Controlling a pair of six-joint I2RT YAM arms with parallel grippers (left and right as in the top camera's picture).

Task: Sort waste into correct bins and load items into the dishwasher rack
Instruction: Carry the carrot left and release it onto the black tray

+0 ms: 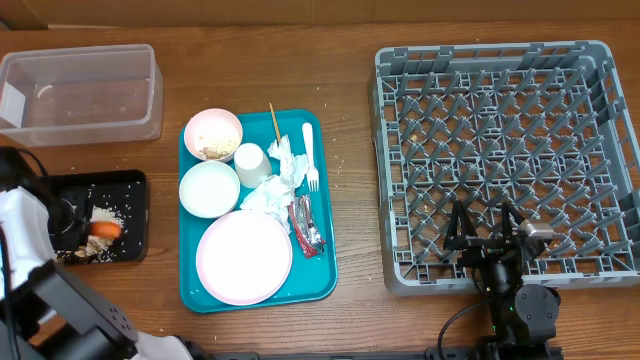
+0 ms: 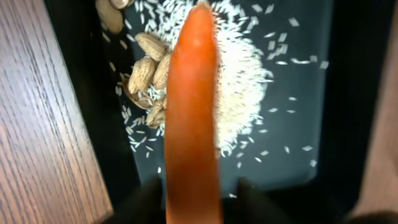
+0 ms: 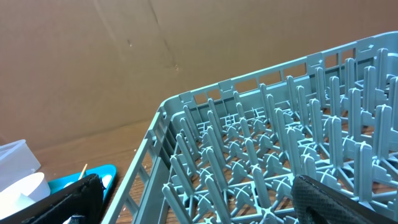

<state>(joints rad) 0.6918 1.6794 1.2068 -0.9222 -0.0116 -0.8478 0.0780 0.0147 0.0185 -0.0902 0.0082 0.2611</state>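
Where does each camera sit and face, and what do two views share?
Overhead: above the table, facing down on tub, black tray, teal tray, rack; left arm and right arm at bottom edge.
Left wrist: on left arm, facing down into black tray at carrot, rice, peanuts; its fingers at bottom.
Right wrist: on right arm, low at the rack's edge, facing across it to a brown wall; fingers in bottom corners.
Shared: overhead and left wrist show the carrot; overhead and right wrist, the rack.
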